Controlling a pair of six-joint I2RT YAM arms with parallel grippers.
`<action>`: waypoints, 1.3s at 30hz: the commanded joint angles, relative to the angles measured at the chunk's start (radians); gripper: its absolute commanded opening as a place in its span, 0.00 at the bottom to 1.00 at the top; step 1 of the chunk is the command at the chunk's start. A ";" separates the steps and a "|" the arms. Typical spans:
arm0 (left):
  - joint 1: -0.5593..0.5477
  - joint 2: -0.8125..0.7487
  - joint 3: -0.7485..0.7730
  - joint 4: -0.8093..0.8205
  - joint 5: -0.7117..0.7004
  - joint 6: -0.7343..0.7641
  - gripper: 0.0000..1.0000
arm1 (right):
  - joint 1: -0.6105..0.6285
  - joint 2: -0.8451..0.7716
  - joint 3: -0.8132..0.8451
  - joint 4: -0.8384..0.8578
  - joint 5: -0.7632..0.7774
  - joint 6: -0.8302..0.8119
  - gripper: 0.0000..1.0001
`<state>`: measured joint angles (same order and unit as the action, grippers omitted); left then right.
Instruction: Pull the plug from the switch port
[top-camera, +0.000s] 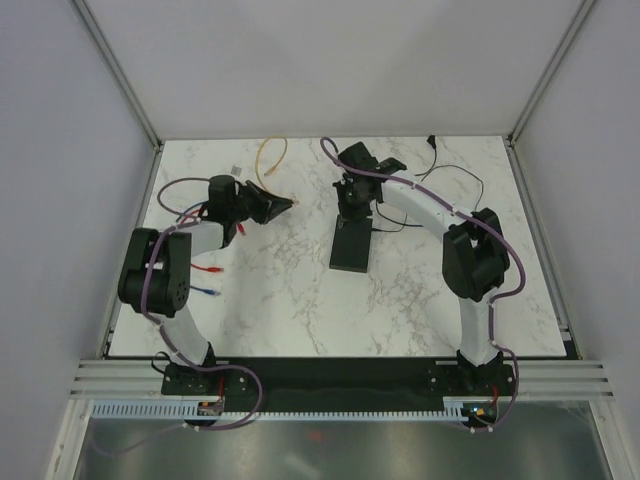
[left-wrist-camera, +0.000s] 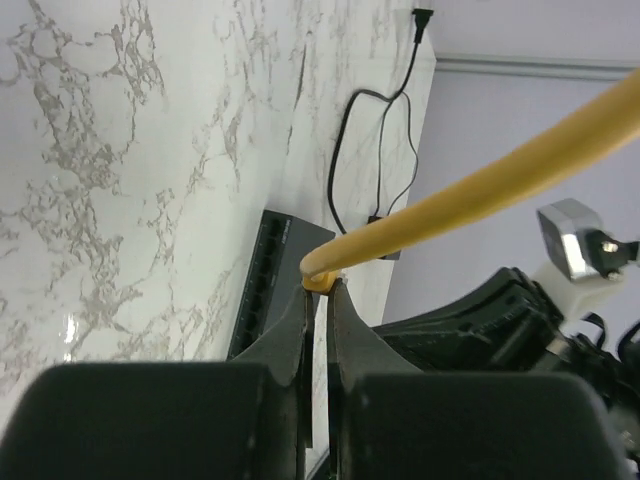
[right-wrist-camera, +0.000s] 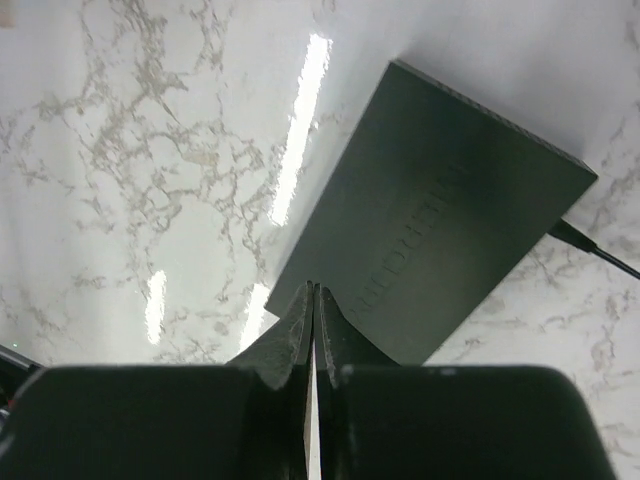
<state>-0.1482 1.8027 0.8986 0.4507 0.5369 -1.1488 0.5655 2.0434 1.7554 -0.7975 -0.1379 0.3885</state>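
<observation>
The dark grey switch (top-camera: 350, 246) lies flat mid-table; its port row shows in the left wrist view (left-wrist-camera: 262, 285). My left gripper (top-camera: 287, 205) is shut on the end of the yellow cable (left-wrist-camera: 322, 278), left of the switch and apart from its ports. The cable (top-camera: 270, 158) loops away toward the table's back. My right gripper (top-camera: 354, 207) is shut with nothing between its fingers. Its tips (right-wrist-camera: 313, 292) rest over the switch's top (right-wrist-camera: 440, 225) near one corner.
A black power cable (top-camera: 440, 185) runs from the switch's far end to the back right; its plug head (left-wrist-camera: 421, 16) lies on the marble. Red (top-camera: 210, 268) and blue (top-camera: 205, 292) cable ends lie by the left arm. White walls enclose the table.
</observation>
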 joint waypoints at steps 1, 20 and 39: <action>0.054 -0.132 0.010 -0.205 0.101 0.129 0.02 | -0.013 -0.060 -0.063 -0.028 -0.005 -0.056 0.05; 0.479 -0.293 -0.247 -0.534 0.167 0.202 0.02 | -0.032 -0.069 -0.085 -0.032 -0.066 -0.073 0.07; 0.503 -0.357 -0.196 -0.690 0.014 0.245 0.51 | -0.053 -0.081 -0.091 -0.045 -0.016 -0.079 0.09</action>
<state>0.3477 1.5108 0.6498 -0.2031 0.5858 -0.9615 0.5232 1.9972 1.6562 -0.8303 -0.1814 0.3241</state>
